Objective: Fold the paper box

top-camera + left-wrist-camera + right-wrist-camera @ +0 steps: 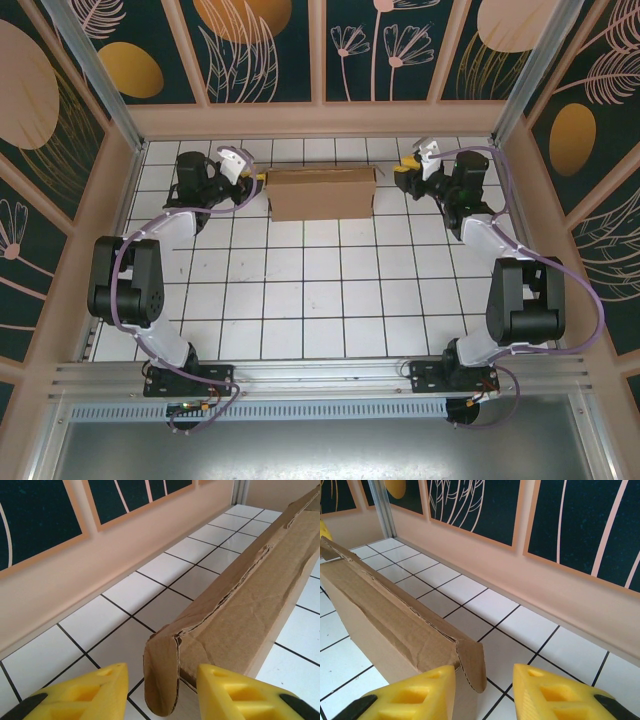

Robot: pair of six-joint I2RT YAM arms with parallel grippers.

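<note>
White-tiled bench (320,300), floral panels (260,50) behind. The paper box (322,192) stands at 12 o'clock, its long wall raised and rolled over, seemingly about half folded. The left tool (161,692), at the box's 9 o'clock, and the right tool (485,690), at its 3 o'clock, both gape, the left at a loose end flap (161,675) not yet tucked in, the right still short of the other.

Paper box (320,193) was matt corrugated cardboard, creased, ragged-edged. Tiles (300,300) were glossy, smooth. Left gripper (161,675) fingers (85,692) were matt plastic. Rail (320,375) at 6 o'clock was bare metal.
</note>
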